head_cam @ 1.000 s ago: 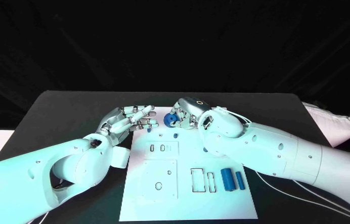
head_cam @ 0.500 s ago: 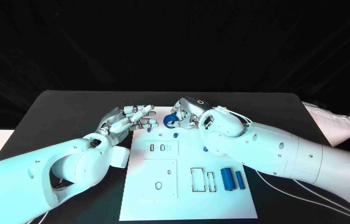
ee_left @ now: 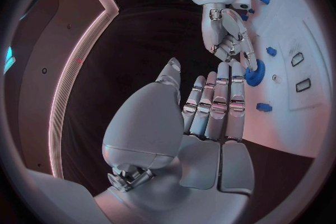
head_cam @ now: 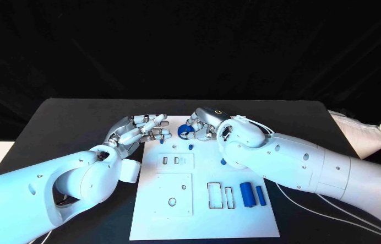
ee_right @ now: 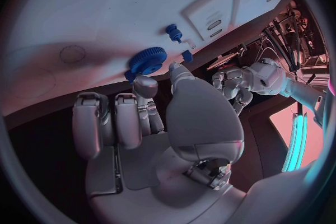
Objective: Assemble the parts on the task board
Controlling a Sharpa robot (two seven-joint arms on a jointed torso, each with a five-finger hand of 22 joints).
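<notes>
The right hand (head_cam: 208, 124) pinches a blue gear (head_cam: 185, 130) just above the task board's (head_cam: 205, 222) far edge; the left hand (head_cam: 143, 129) hovers beside it, fingers apart, holding nothing. That fingertip grip looks thin, so the gear could tilt or slip while being seated.

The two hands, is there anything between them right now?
A blue gear sits between the left hand and right hand in the head view; the right hand's fingers hold it.
</notes>
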